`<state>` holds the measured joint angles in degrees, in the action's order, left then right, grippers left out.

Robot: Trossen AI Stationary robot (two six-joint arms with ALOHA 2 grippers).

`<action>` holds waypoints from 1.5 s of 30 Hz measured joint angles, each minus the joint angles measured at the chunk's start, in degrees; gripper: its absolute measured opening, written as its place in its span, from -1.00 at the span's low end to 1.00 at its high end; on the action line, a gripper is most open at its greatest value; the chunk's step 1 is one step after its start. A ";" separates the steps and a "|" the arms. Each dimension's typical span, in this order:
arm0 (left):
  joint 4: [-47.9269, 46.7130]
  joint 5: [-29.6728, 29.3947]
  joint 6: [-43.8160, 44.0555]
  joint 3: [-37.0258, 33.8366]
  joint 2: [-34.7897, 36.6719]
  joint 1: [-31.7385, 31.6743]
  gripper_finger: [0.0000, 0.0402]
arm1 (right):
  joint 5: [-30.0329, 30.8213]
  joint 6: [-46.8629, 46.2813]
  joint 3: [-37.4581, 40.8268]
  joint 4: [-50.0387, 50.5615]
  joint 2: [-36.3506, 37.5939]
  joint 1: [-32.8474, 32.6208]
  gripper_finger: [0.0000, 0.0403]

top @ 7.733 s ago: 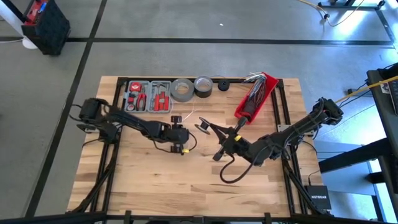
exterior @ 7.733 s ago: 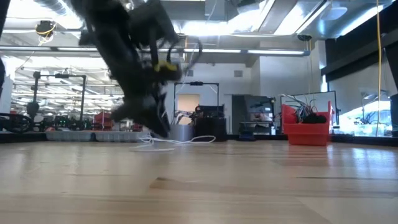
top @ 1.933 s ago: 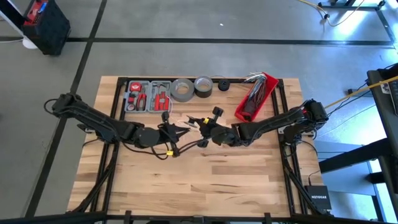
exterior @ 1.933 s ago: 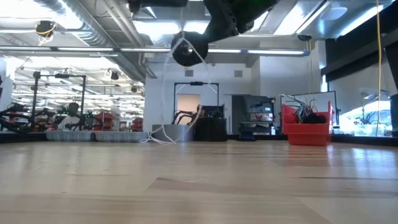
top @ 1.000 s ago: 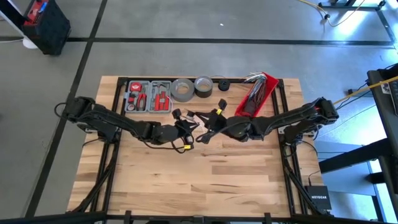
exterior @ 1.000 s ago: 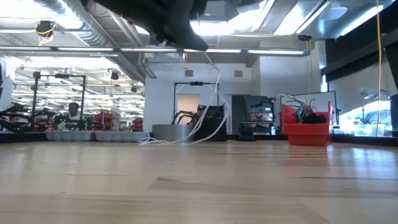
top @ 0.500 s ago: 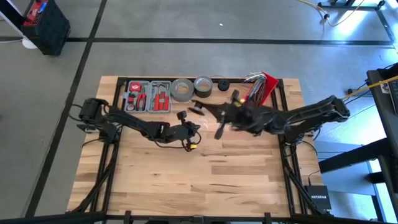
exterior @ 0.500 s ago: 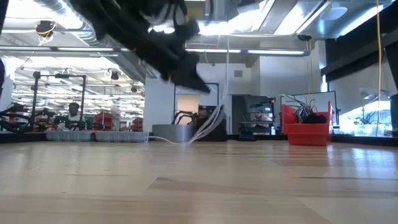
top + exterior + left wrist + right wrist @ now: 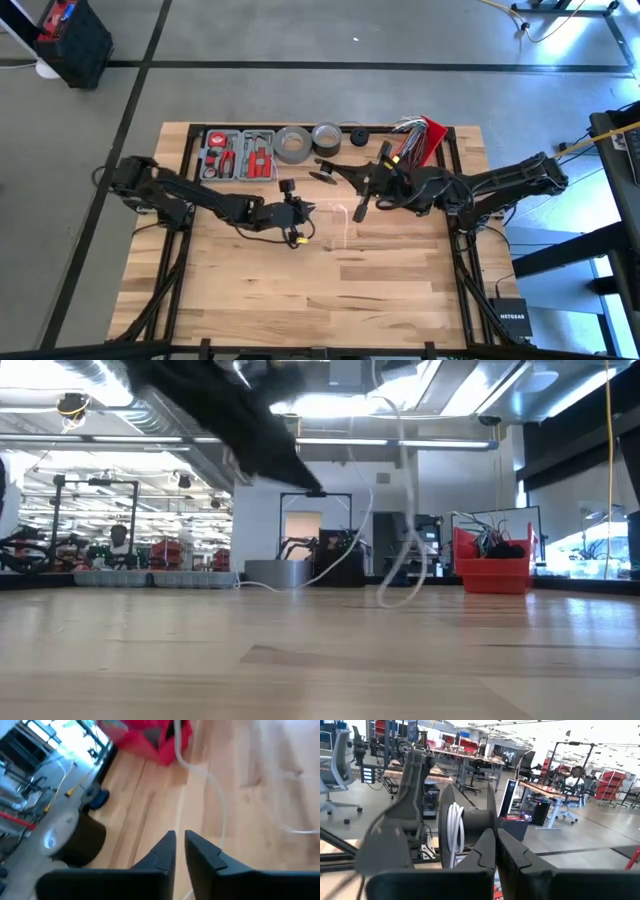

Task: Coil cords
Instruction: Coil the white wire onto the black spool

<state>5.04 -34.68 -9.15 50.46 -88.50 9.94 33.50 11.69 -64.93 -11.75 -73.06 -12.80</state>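
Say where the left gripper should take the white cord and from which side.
Probably the white cord, on its slack run below the black spool at the right gripper. Bring the left gripper in level from its own side, crossing the strand: there it hangs free, off the table.

Your left arm reaches in from the left of the high view toward the middle, and its left gripper [image 9: 297, 212] sits just left of centre. In the left wrist view its fingers [image 9: 161, 854] stand a narrow slit apart with nothing between the tips. Your right arm comes in from the right edge, raised high, and its right gripper [image 9: 345, 170] lies above centre, pointing left. Its fingers [image 9: 485, 845] are pressed together, raised level toward the room.
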 joint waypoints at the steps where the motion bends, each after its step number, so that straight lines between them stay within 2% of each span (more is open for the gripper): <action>1: -0.16 -0.02 0.24 0.00 1.49 0.85 -0.76 | 0.00 -0.50 0.00 0.19 0.00 0.00 -0.97; 6: 3.30 0.00 -0.19 0.07 5.53 4.55 -0.47 | -0.08 -1.06 0.00 0.79 0.00 0.01 -0.97; 12: 10.99 -0.04 -3.81 0.11 4.20 5.18 -0.26 | -0.20 -1.15 0.00 0.64 -1.14 0.02 -0.97; 27: 18.90 0.98 -1.29 0.09 -1.76 0.54 -0.27 | -1.18 -1.10 0.04 -1.07 -2.21 0.07 -0.97; 31: 19.08 1.05 -3.21 0.02 -2.46 0.43 -0.39 | -1.18 -0.93 0.04 -0.83 -2.21 0.07 -0.97; 37: 19.51 1.05 -4.24 0.02 -2.46 0.53 -0.91 | -1.18 -0.90 0.04 -0.88 -2.21 0.07 -0.97; 39: 18.61 0.94 -4.69 0.04 -2.45 0.99 -0.95 | -1.16 -0.86 0.05 -0.95 -2.21 0.07 -0.97; 42: 11.78 0.70 -3.37 0.04 -1.49 2.06 -0.97 | -0.25 -0.32 0.11 -1.53 -1.73 0.07 -0.97; 45: 0.40 0.33 0.24 0.07 0.58 3.70 -0.98 | 2.06 2.20 0.11 -3.06 -0.24 0.07 -0.97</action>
<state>5.44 -34.35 -8.91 50.52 -87.92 13.65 35.55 13.89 -64.82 -14.81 -73.29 -12.73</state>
